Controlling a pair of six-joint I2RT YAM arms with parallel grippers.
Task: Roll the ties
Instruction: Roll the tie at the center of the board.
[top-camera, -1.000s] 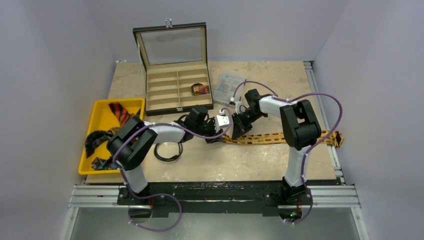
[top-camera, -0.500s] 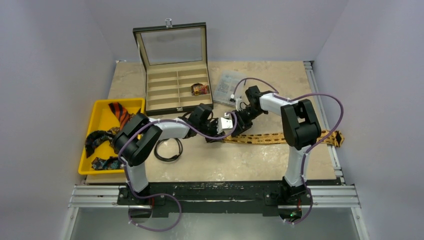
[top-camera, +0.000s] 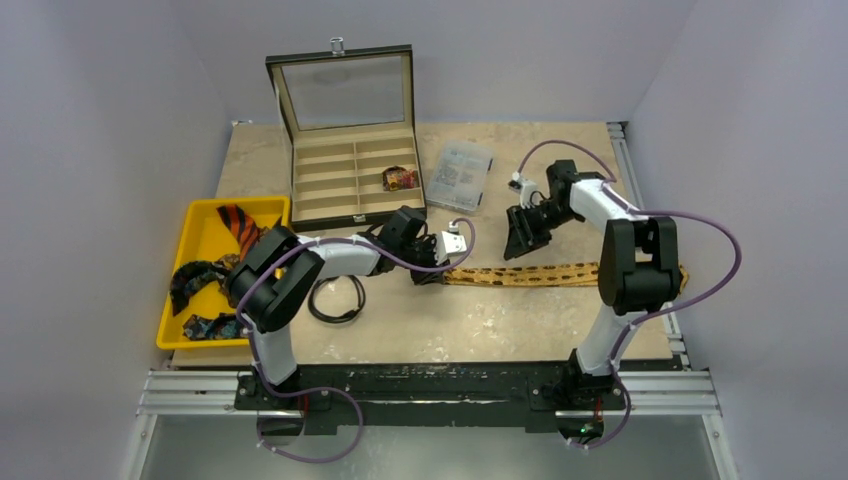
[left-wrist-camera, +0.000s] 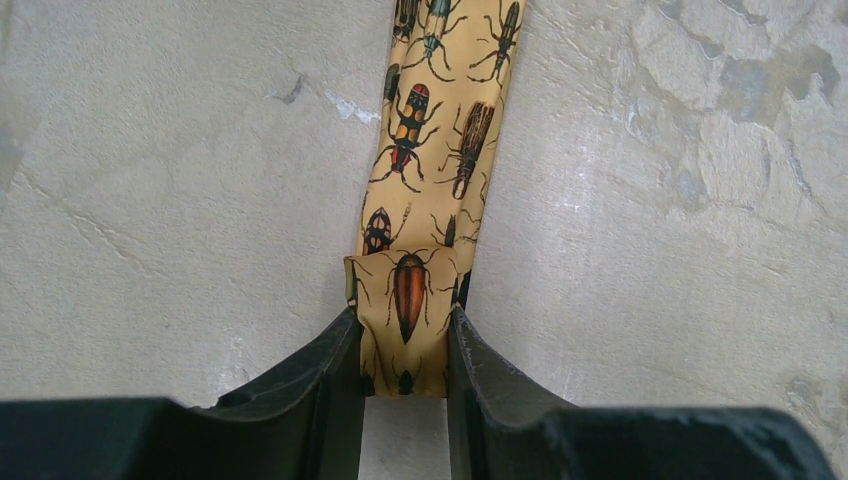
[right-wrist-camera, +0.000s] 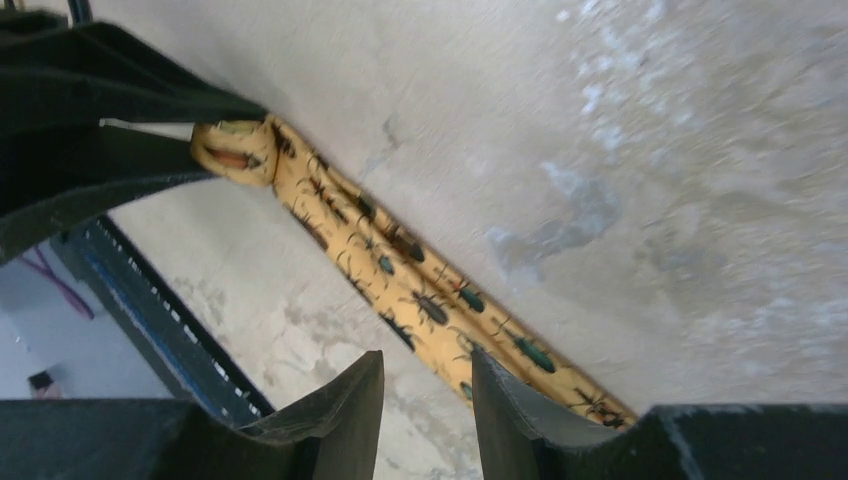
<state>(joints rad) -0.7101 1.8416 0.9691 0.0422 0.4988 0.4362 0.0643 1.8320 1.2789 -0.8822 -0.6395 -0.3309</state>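
Tie (left-wrist-camera: 420, 150) of tan-gold woven fabric printed with beetles, lying as a flat narrow band across the mottled stone-look table (left-wrist-camera: 680, 250). Its folded end is pinched between the black jaws of the left gripper (left-wrist-camera: 403, 322). Right gripper (right-wrist-camera: 427, 360) hovers above the band, slightly parted and empty.

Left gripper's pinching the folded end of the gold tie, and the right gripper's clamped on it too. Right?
Only half right. The left gripper does pinch the folded end of the gold tie, but the right gripper is open and off the tie, with nothing between its fingers. The right wrist view shows this.
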